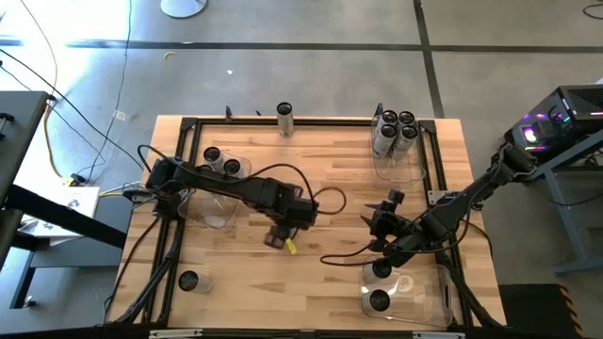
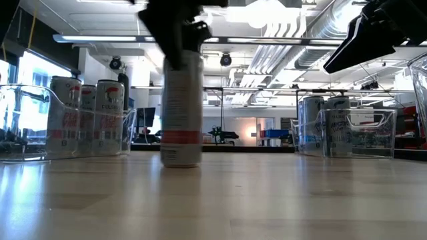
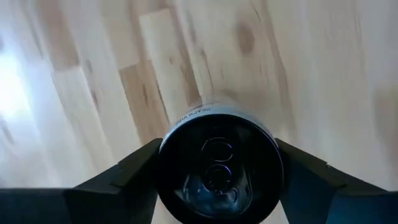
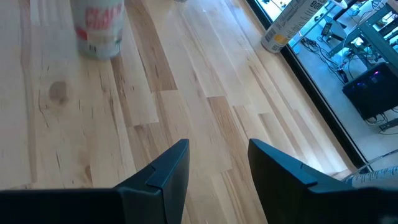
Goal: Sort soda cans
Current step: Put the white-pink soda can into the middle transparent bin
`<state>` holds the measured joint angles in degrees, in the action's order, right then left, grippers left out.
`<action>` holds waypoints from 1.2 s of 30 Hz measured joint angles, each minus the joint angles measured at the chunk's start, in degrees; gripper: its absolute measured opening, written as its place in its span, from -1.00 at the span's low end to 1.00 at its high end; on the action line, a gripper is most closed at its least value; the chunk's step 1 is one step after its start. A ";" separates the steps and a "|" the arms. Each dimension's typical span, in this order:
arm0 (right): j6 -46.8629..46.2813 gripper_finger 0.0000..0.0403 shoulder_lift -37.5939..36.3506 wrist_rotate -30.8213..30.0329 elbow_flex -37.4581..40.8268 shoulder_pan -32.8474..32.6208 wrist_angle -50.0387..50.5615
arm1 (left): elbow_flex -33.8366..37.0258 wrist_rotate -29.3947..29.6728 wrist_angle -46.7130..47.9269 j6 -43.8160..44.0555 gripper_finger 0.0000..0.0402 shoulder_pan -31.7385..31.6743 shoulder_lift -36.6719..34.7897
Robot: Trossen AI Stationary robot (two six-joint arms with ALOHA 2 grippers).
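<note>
Held can: We see one soda can upright on the wooden table, near its middle, its dark round top facing the left wrist camera.
Left jaws: The left gripper pinches this can from above, one dark finger pressed against each side of its top.
Same can, low view: It stands on the tabletop with the gripper's dark shape over its top; we cannot tell whether its base is fully down.
Right jaws: The right gripper is spread apart and holds nothing; bare wood shows between its fingers.
Other cans: Four stand together in a clear bin at the far right; three sit in a clear bin at the left; two more stand in a clear bin at the near right.
Loose cans: One stands alone at the far edge; another stands near the front left corner.
Hard to make out: In the high view the held can is mostly covered by the left gripper. The bin walls are faint.
Left arm pose: It reaches from the left edge toward the table's middle, wrist pointing down.
Right arm pose: It stretches in from the right edge, gripper near the near-right bin.
</note>
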<state>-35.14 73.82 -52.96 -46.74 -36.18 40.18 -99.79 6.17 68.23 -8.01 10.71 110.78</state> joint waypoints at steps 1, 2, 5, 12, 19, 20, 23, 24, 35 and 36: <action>0.00 -0.21 0.00 0.01 0.00 -0.01 -0.01 | -0.09 0.49 1.67 -5.04 0.23 0.45 -0.03; 0.00 -0.21 0.00 0.01 0.00 -0.01 -0.01 | -0.11 1.02 3.91 -10.84 0.23 1.03 -0.10; 0.00 -0.21 0.00 0.01 0.00 0.00 -0.07 | -0.02 2.20 10.11 -23.94 0.23 2.56 -0.15; 0.00 -0.21 0.00 0.01 0.00 -0.01 -0.12 | 0.00 1.21 9.53 -25.59 0.39 2.36 -0.07; -0.39 -0.21 0.00 0.91 0.00 -0.01 -0.14 | 0.04 -3.43 5.07 -21.28 0.33 1.69 0.00; -0.63 -0.21 0.00 0.91 0.00 0.01 -0.12 | 0.04 -3.90 4.73 -20.91 0.31 1.65 0.00; -0.66 -0.21 0.00 0.96 0.00 0.00 -0.12 | 0.04 -3.93 4.67 -20.20 0.30 1.30 0.00; -0.64 -0.21 0.00 0.97 0.00 -0.01 -0.12 | 0.04 -3.97 4.72 -19.44 0.30 1.12 -0.15; -0.85 -0.21 0.00 1.10 0.00 0.01 -0.12 | 0.24 -5.43 4.98 -11.34 0.30 -1.18 -3.06; -0.85 -0.21 0.00 1.08 -0.02 0.01 -0.12 | 0.51 -5.44 4.63 -10.46 0.30 -1.43 -3.60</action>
<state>-35.99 73.82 -51.88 -46.76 -36.16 40.05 -99.28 0.73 72.86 -18.48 9.28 107.18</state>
